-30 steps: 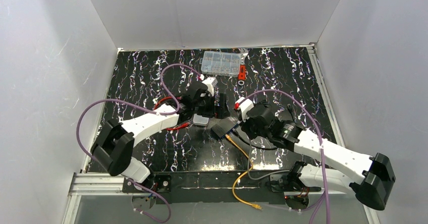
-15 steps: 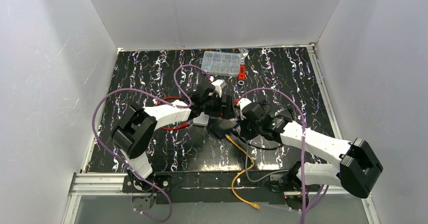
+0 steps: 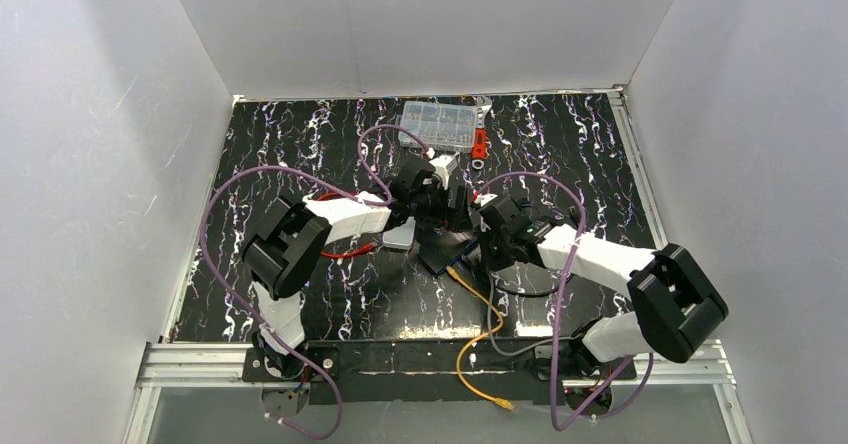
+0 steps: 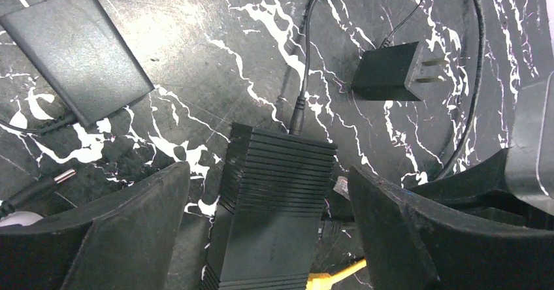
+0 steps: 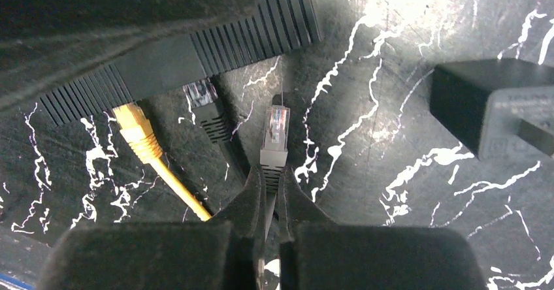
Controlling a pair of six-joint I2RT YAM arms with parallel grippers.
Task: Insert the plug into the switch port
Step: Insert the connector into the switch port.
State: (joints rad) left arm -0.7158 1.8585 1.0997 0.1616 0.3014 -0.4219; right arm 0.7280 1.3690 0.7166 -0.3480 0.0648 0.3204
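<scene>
Holding one clear plug [image 5: 276, 130], grey boot: my right claw [image 5: 269, 180], clamped.
My left claw [image 4: 266, 170]: spread wide, straddling black switch [image 4: 274, 238], gaps either side.

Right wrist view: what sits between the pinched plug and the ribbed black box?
Only bare marbled table separates the grey-booted plug, in the shut right gripper, from the black box; the right wrist view shows this gap.

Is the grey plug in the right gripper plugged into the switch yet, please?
Out: the grey plug shows whole, tip short of the switch.
</scene>
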